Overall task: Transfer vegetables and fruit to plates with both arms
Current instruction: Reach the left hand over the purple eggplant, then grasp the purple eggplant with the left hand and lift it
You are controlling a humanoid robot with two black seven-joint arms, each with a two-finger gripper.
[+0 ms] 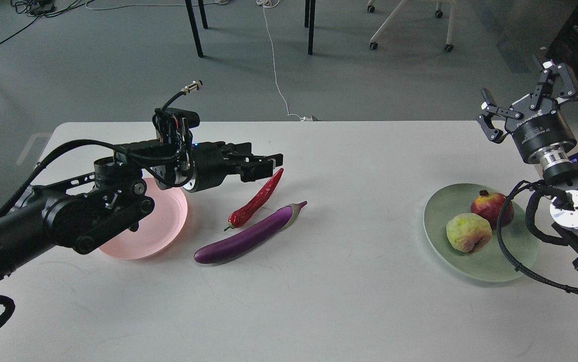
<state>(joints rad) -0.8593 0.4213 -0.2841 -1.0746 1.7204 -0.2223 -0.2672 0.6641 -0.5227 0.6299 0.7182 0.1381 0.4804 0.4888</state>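
- White table standing on grey floor; chair legs and cables lying beyond its far edge.
- Left gripper hovering just over the chili tip, fingers only slightly parted, gripping nothing.
- Risk: the chili is lying just beside the eggplant; closing there may be nudging or rolling either one.
- Pink plate sitting partly under the left arm, empty where visible.
- Right gripper raised, open, empty; pomegranate and yellow-green fruit lying on the green plate, near the table's right edge.
- Wide bare room at centre and front.
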